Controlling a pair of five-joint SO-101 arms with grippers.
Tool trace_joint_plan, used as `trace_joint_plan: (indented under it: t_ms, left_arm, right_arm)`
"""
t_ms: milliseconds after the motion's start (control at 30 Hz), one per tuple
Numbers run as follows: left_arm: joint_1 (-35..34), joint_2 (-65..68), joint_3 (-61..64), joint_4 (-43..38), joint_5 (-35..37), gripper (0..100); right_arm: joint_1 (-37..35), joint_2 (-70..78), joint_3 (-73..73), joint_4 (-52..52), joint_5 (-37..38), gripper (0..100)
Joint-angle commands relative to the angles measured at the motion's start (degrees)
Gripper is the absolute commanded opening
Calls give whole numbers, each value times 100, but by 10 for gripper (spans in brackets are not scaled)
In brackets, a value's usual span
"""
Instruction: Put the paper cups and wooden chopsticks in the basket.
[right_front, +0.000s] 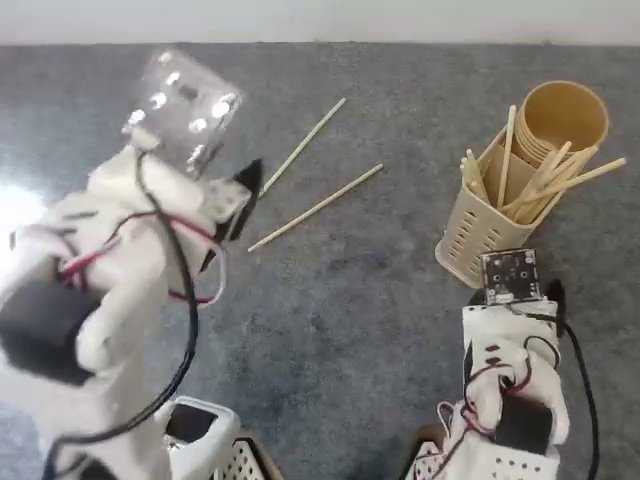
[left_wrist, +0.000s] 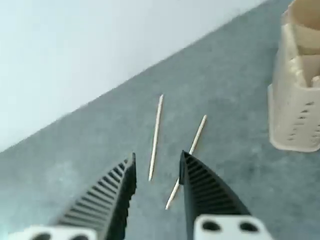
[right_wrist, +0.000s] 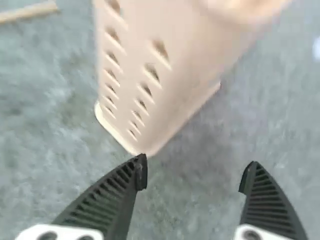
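Chopsticks (left_wrist: 156, 132) are lying on the counter (left_wrist: 75, 150) just ahead of the open, nearer left claw (left_wrist: 158, 157), long axes running away from it; the basket (right_wrist: 150, 75) is standing before the open right claw (right_wrist: 196, 164)

Left gripper (left_wrist: 158, 158) jaws parted, angled downward, right gripper (right_wrist: 196, 166) jaws spread wide, both empty

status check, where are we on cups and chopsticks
Left gripper open by two loose chopsticks. Right gripper open beside basket. Paper cups and other chopsticks in basket. Nothing in the way.
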Motion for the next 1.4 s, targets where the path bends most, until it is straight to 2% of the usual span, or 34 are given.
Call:
trace_joint_plan:
  t_ms: [0, 267, 433, 567, 667, 933, 1200, 1367]
  left_arm:
    - [-360, -870, 1288, 97, -79, 130]
    - [-844, -2813, 3925, -580, -79, 130]
    - [-1495, -3903, 5727, -1521, -97, 130]
    - [-1846, -4545, 7073, -2752, -756, 130]
    - [-1943, -4835, 7749, -3042, -809, 130]
    - [-1943, -5327, 8620, -3174, -589, 130]
    - [-1908, -5688, 10088, -3956, -563, 130]
    - [-1916, -6101, 10765, -3991, -563, 130]
  right_arm:
    - [-321, 13, -607, 171, 387, 303]
    - [-321, 13, -1530, 286, 448, 303]
    - [-321, 22, -2154, 268, 475, 303]
    - [-356, 31, -2523, 215, 484, 303]
    - [-356, 233, -2743, 215, 668, 303]
    - [-365, 1771, -3903, 13, 765, 303]
    - [-374, 4057, -6022, 31, 765, 303]
    - [-804, 5244, -6971, 57, 774, 303]
